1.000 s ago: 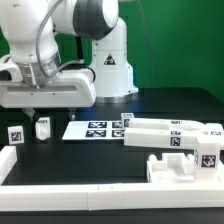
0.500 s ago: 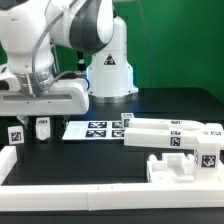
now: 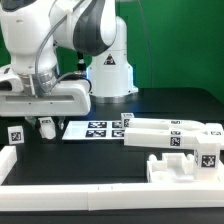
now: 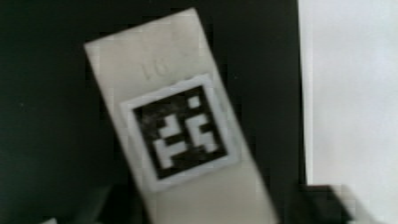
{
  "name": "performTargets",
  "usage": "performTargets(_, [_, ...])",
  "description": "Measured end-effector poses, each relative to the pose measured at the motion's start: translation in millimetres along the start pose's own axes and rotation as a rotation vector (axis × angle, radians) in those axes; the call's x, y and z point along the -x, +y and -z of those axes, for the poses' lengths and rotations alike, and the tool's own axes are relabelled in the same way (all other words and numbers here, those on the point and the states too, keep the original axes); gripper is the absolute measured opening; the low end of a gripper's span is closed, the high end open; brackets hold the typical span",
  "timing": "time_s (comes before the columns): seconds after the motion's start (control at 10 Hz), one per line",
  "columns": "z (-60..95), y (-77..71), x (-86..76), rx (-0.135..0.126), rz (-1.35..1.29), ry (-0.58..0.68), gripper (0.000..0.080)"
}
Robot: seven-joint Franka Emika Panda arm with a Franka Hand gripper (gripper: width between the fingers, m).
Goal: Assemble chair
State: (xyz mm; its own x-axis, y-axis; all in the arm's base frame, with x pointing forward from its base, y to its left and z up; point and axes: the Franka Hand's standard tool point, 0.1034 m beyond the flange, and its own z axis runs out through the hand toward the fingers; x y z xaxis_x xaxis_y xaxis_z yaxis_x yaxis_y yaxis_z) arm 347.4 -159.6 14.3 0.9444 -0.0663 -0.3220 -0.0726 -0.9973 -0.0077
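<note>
Green backdrop (image 3: 175, 40) rises behind the black bench (image 3: 110, 155). Chair panels (image 3: 178, 142) lie at 4 o'clock, the marker board (image 3: 95, 128) mid-bench. At 9 o'clock the pincer (image 3: 42, 121) hangs over a tagged chair leg (image 3: 46, 129) (image 4: 175, 115); whether it grips, I cannot tell.

The black table (image 3: 100, 160) carries the marker board (image 3: 95, 128) near its middle. Toward the exterior view's left a small tagged peg (image 3: 16, 133) stands near the side rail (image 3: 8, 160), and a second peg (image 3: 44, 127) stands just beside the board. On the exterior view's right lie long tagged blocks (image 3: 170, 135), and in front of them sits a blocky panel (image 3: 172, 168). A front rail (image 3: 90, 190) runs along the near edge.
</note>
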Motion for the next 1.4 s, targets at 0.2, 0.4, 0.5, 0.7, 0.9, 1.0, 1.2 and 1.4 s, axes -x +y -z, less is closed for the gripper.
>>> performTargets(0.2, [10.3, -21.1, -13.1, -0.008, 0.028, -0.005, 0.0281])
performTargets(0.4, [30.5, -46.6, -39.4, -0.021, 0.065, -0.004, 0.0281])
performTargets(0.5, [42.4, -57.1, -55.2, -0.021, 0.143, 0.016, 0.0281])
performTargets(0.7, [44.9, -57.0, -63.4, -0.006, 0.321, 0.047, 0.0281])
performTargets(0.9, [44.6, -55.9, -63.0, -0.003, 0.427, 0.046, 0.0282])
performTargets(1.0, [44.6, -55.4, -62.9, -0.001, 0.493, 0.046, 0.0282])
performTargets(1.2, [49.1, -71.5, -74.2, 0.020, 0.608, 0.063, 0.0282])
performTargets(1.4, [59.8, -103.2, -97.7, 0.036, 0.817, 0.093, 0.0282])
